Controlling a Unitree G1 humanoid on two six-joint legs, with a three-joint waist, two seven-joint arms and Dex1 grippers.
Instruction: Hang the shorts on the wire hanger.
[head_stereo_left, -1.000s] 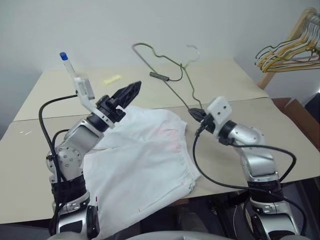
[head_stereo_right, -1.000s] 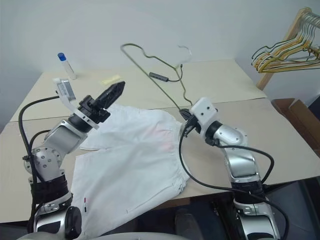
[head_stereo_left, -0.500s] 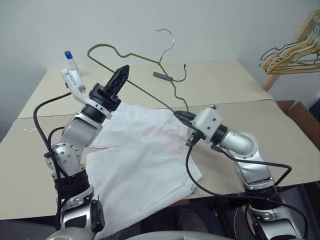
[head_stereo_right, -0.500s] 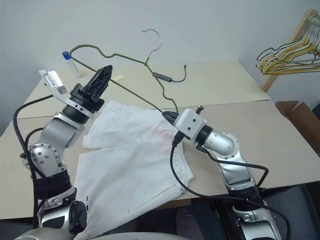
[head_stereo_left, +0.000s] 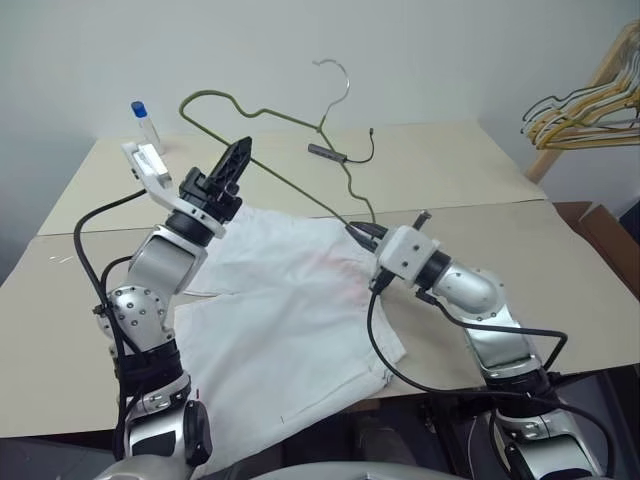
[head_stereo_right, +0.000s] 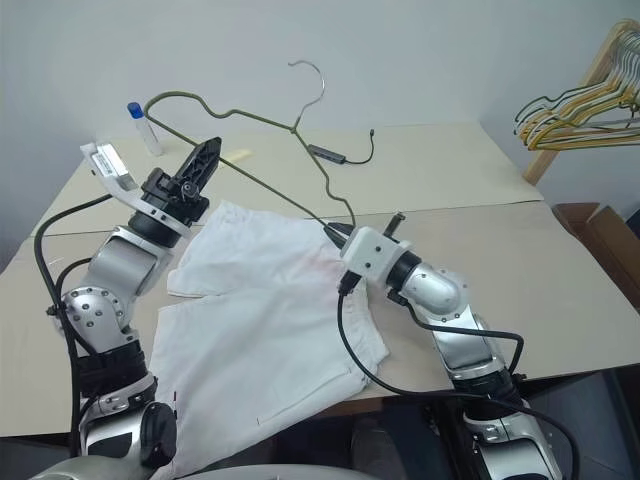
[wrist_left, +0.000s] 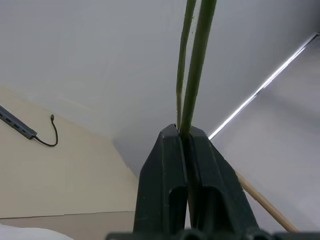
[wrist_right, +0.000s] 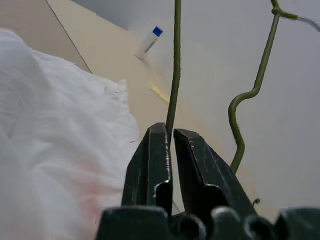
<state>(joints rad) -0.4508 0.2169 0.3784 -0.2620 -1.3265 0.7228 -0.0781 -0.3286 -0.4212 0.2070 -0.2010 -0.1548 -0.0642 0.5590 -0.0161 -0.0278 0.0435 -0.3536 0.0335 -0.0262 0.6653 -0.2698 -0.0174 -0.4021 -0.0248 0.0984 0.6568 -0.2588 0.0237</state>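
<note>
Gripping the hanger (head_stereo_left: 262, 120) by its lower wire, the left hand (head_stereo_left: 236, 166) is clamped tight; the right hand (head_stereo_right: 337, 233), fingers slightly parted, straddles the same wire's end above the shorts (head_stereo_left: 290, 310) spread on the bench (head_stereo_left: 560, 250).

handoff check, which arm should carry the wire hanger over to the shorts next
Left, probably. The left gripper is clamped shut on the wire hanger, as its wrist view shows. The right gripper has its fingers slightly parted around the wire's lower corner, beside the shorts, so it seems to be letting go.
</note>
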